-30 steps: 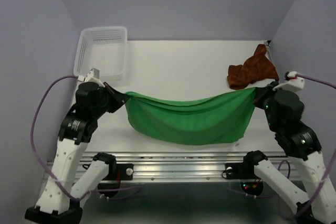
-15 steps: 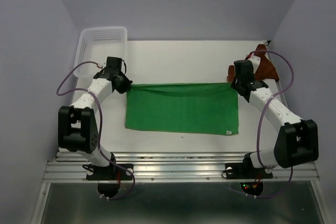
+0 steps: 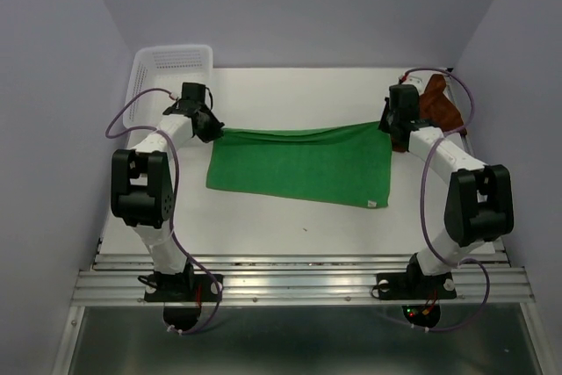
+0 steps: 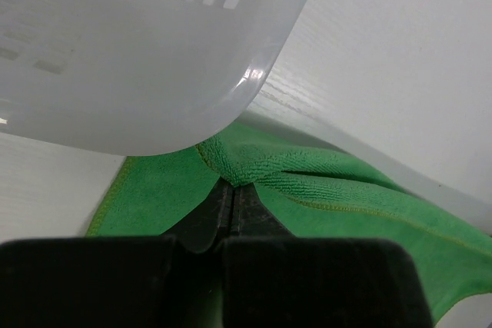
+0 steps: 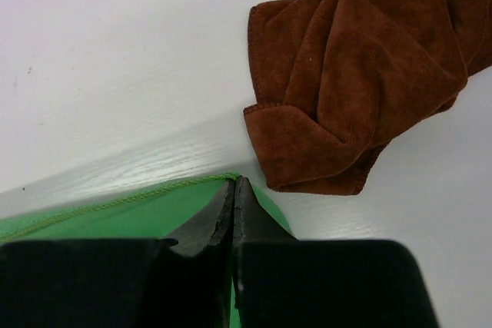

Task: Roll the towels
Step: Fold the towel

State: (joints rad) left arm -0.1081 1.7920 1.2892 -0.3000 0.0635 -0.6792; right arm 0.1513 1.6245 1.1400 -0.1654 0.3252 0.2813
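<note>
The green towel (image 3: 299, 164) is spread flat in the middle of the table (image 3: 290, 230), its far corners pinched by the left gripper (image 3: 213, 130) and right gripper (image 3: 387, 126) (both clamped tight). A brown towel (image 3: 437, 108) is crumpled at the far right corner, a basket (image 3: 172, 66) at the far left.

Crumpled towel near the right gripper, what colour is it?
The crumpled towel is rust brown; right wrist view.

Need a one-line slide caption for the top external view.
Left end effector and right end effector pinch far corners of the green towel; brown towel crumpled at far right.
</note>
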